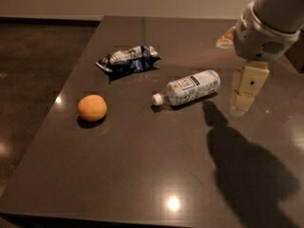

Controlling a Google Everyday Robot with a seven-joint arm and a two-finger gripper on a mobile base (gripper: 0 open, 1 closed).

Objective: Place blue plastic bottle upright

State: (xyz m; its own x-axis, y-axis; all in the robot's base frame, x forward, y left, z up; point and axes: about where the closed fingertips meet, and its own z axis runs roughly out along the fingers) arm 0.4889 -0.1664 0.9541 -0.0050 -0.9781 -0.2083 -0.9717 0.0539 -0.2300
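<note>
The blue plastic bottle (189, 88) lies on its side near the middle of the dark table (142, 165). Its white cap points to the lower left and its pale blue-and-white label with a dark rectangle faces up. My gripper (247, 90) hangs from the white arm at the right. It is above the table, a little to the right of the bottle's base and apart from it, and it holds nothing.
An orange (92, 108) sits on the left side of the table. A blue-and-white foil snack bag (127, 59) lies behind the bottle, to the left. My gripper's other finger shows at the back right beside the arm. The arm's shadow falls on the table's front right.
</note>
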